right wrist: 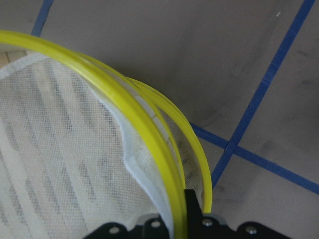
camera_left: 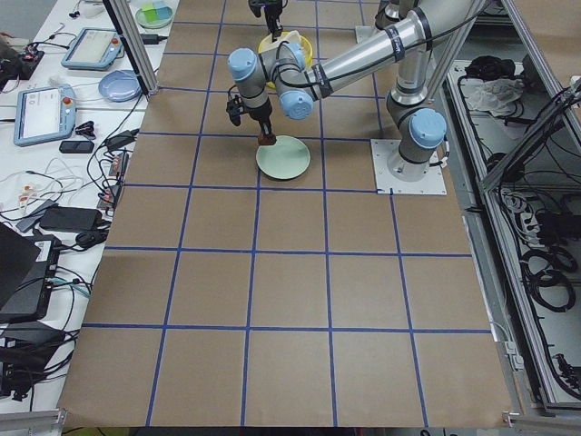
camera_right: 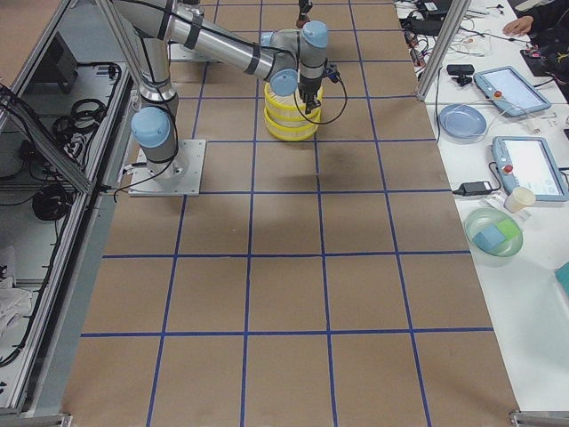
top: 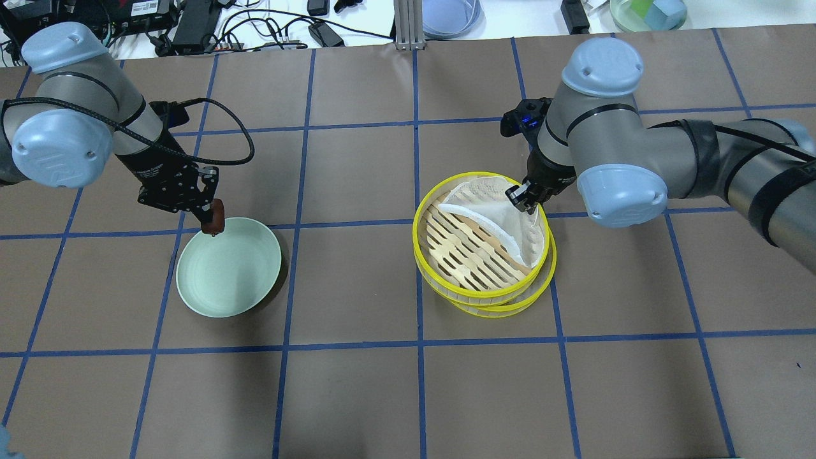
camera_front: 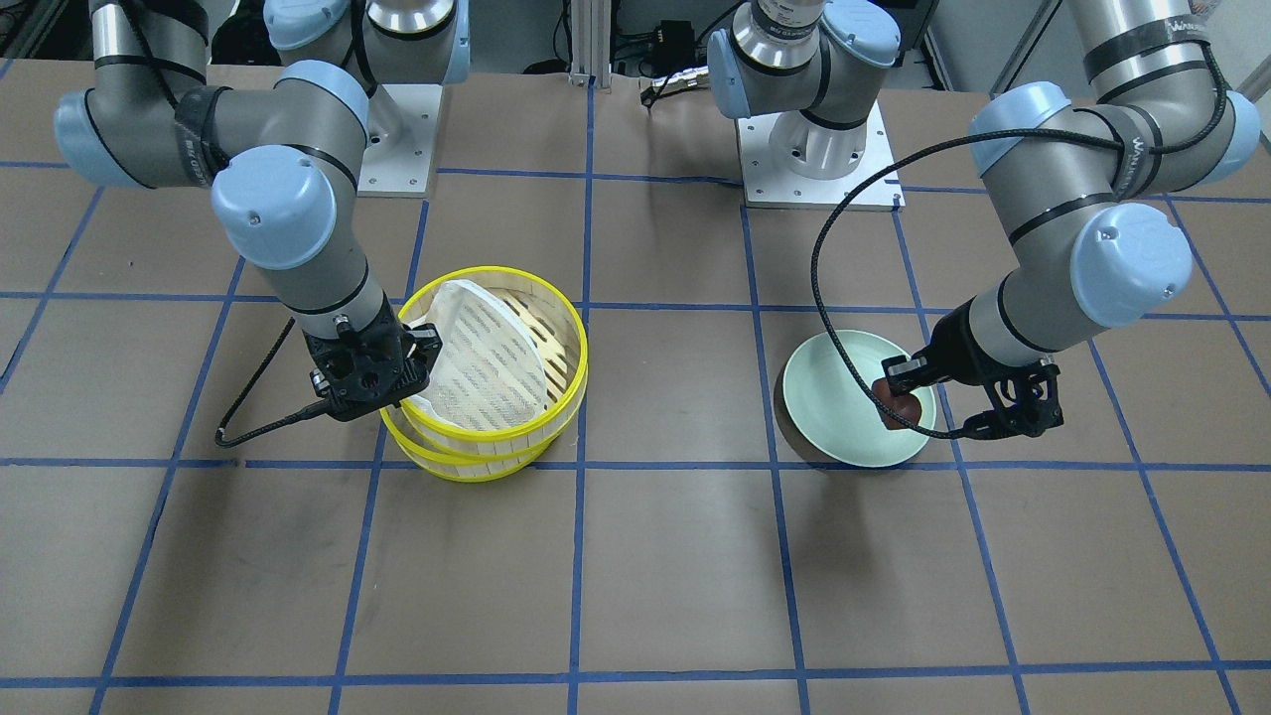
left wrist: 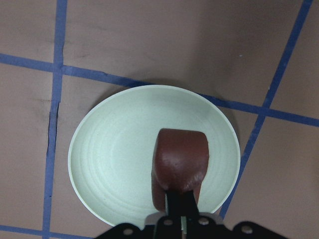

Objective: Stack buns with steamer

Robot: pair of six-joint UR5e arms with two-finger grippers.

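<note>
My left gripper (top: 212,222) is shut on the dark reddish-brown bun (top: 215,217) and holds it well above the pale green plate (top: 229,274). The left wrist view shows the bun (left wrist: 182,159) over the plate (left wrist: 114,154), which holds nothing else. The yellow-rimmed steamer (top: 472,252) is two stacked tiers, the top one slightly offset. A white mesh liner (top: 503,213) leans tilted inside it. My right gripper (top: 523,194) is shut on the top tier's rim (right wrist: 134,109) and the liner's edge. The cream-white bun is hidden.
The table is brown paper with a blue tape grid. Both arm bases (camera_front: 814,149) stand on the robot's side. Beyond the far edge lie cables, a blue dish (top: 449,16) and a green bowl (top: 647,11).
</note>
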